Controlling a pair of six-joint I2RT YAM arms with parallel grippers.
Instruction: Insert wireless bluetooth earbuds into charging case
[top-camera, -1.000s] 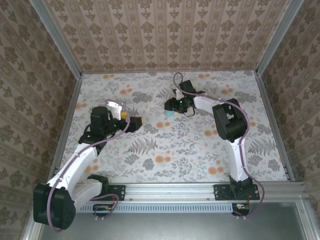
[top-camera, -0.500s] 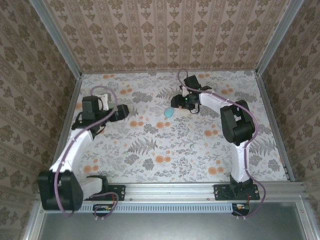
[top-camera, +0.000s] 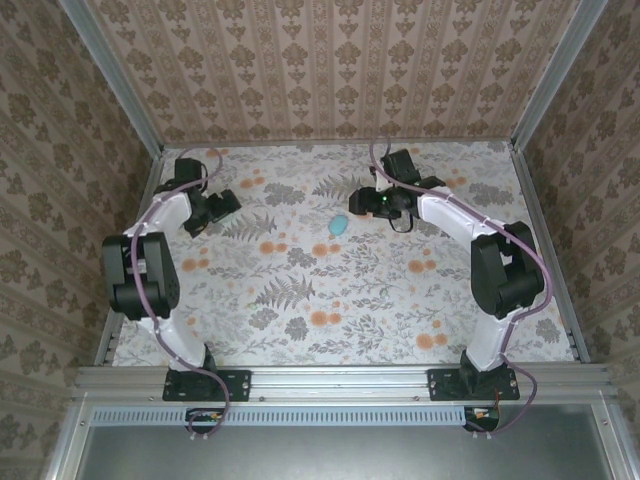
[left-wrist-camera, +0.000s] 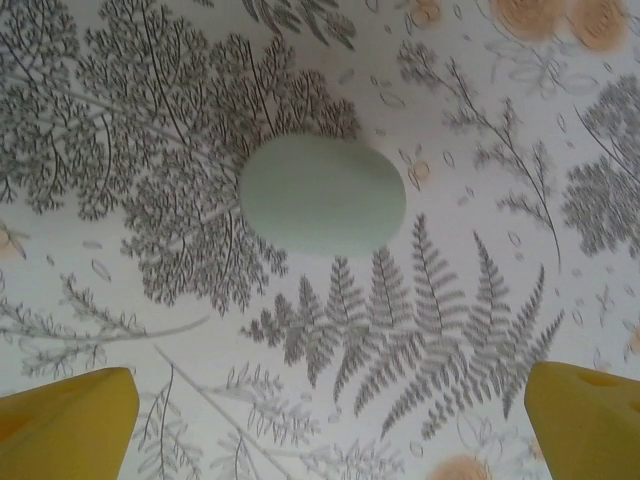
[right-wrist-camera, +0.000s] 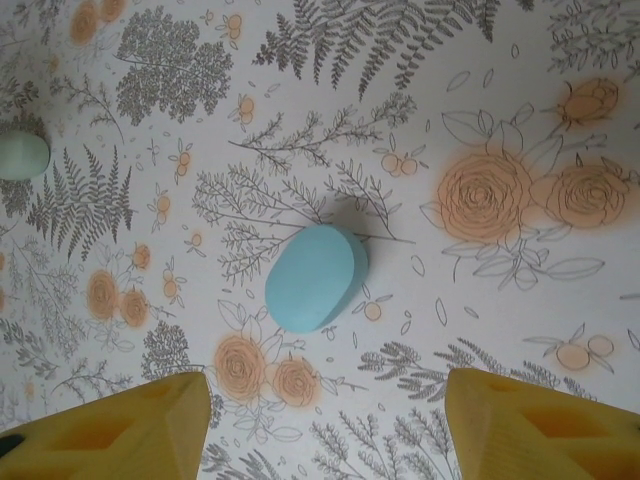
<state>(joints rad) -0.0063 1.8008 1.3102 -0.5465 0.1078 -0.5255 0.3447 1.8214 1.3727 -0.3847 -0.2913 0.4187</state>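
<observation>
Overhead, 2 arms reach across the floral table (top-camera: 400, 300), 1 on each side, and both work in the far half. The left gripper (top-camera: 225, 203) sits at the far left. The right gripper (top-camera: 360, 203) sits just right of the middle.

1 teal-blue oval, the charging case (top-camera: 339, 225), lies flat on the cloth just near and left of the right gripper, touching nothing. In the right wrist view the case (right-wrist-camera: 315, 277) lies ahead of the right gripper (right-wrist-camera: 330, 425). Its 2 yellow fingers (right-wrist-camera: 130, 425) stand apart with only cloth between them.

1 mint-green oval (right-wrist-camera: 22, 155) also lies flat, well apart from the case. In the left wrist view that oval (left-wrist-camera: 323, 195) rests ahead of the left gripper (left-wrist-camera: 325, 420), whose 2 fingers (left-wrist-camera: 70, 420) are spread wide and hold nothing.
</observation>
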